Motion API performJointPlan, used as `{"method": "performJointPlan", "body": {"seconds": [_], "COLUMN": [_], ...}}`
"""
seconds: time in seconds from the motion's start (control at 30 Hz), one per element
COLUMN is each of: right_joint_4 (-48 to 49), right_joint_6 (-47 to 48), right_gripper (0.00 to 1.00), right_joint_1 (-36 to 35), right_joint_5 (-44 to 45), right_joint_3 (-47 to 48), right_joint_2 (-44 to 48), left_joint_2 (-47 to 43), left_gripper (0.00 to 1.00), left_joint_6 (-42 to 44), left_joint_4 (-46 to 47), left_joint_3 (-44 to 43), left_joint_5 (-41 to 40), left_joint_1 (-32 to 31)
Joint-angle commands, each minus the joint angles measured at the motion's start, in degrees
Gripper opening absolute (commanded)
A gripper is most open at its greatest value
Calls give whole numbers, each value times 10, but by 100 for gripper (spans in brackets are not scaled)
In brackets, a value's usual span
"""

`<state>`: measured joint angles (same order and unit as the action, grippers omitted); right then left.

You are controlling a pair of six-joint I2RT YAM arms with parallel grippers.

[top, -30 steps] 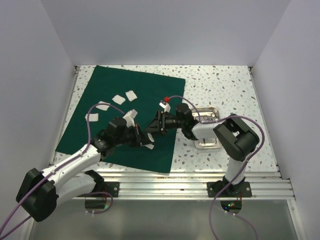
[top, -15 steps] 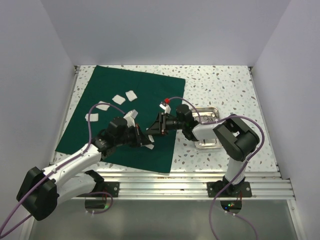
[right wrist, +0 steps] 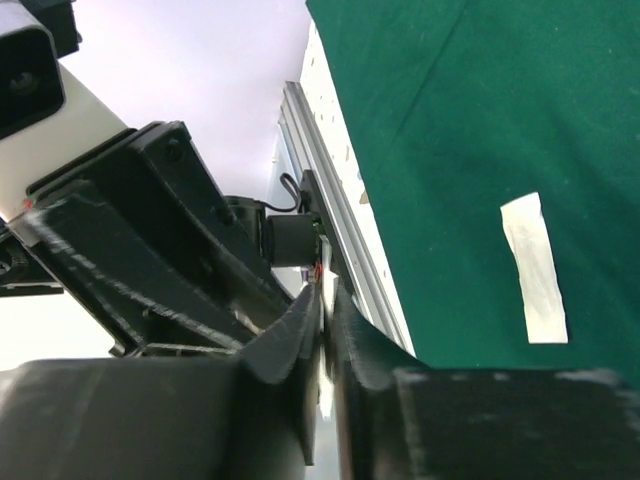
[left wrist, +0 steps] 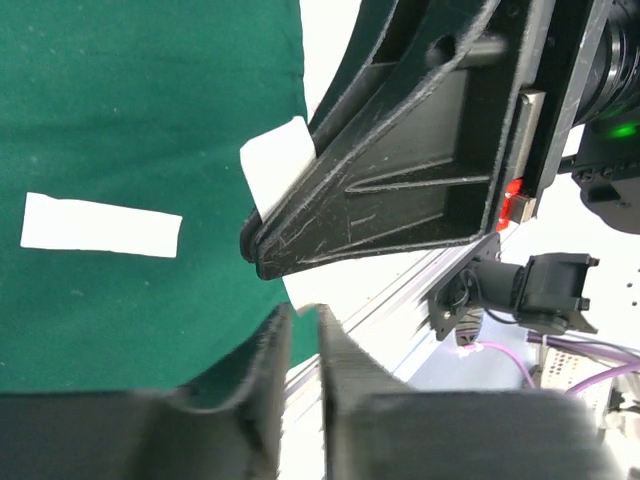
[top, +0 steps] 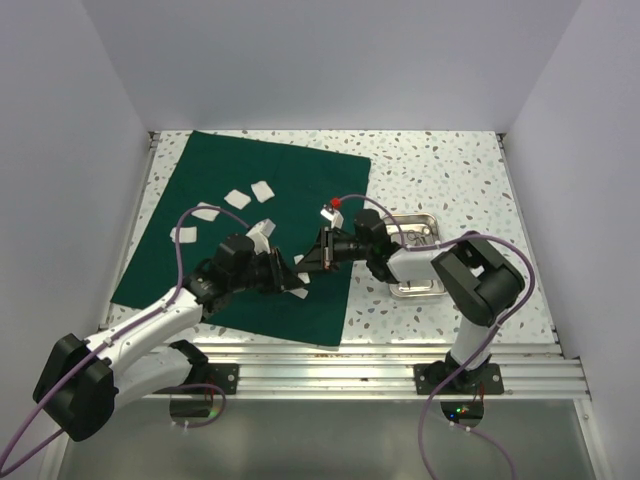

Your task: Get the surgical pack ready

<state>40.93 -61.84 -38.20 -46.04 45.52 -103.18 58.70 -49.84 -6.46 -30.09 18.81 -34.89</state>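
From my station I see the large dark green cloth drape (top: 300, 170) spread flat over the left half of the speckled white table (top: 450, 170), none of it folded. The small rectangular steel tray (top: 418, 290) sits off the cloth, just beside its right edge and partly under the right arm.

Both arms meet tip to tip above the near right part of the drape. The right gripper (right wrist: 325, 300) has its fingers pressed almost together on a white gauze square (left wrist: 280, 165), which sticks out tilted from behind one finger, clear of the cloth. The left gripper (left wrist: 303, 320) is just beside it, its fingers parted by a thin slot, and I see nothing between them.

Other loose gauze squares (top: 262, 190) lie flat on the drape: a cluster toward the far left and one (left wrist: 100, 222) near the grippers.
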Motion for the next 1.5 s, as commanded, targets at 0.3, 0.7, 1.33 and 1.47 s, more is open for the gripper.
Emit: {"method": "performJointPlan", "body": {"seconds": [0.3, 0.7, 1.33, 1.47], "right_joint_4": [-559, -784, -785, -775], "right_joint_6": [338, 479, 462, 452], "right_gripper": [4, 10, 49, 49], "right_joint_1": [116, 225, 179, 133], "right_joint_5": [187, 462, 420, 407], "right_joint_3": [111, 177, 169, 165], "right_joint_2": [119, 93, 210, 229], "left_joint_2": [-39, 98, 200, 214], "left_gripper": [64, 66, 59, 54], "left_joint_6": [31, -17, -127, -143], "left_joint_4": [-78, -96, -136, -133], "left_joint_3": [-38, -59, -95, -97], "left_joint_5": [-77, -104, -207, -226], "left_joint_1": [-1, -1, -2, -2]}}
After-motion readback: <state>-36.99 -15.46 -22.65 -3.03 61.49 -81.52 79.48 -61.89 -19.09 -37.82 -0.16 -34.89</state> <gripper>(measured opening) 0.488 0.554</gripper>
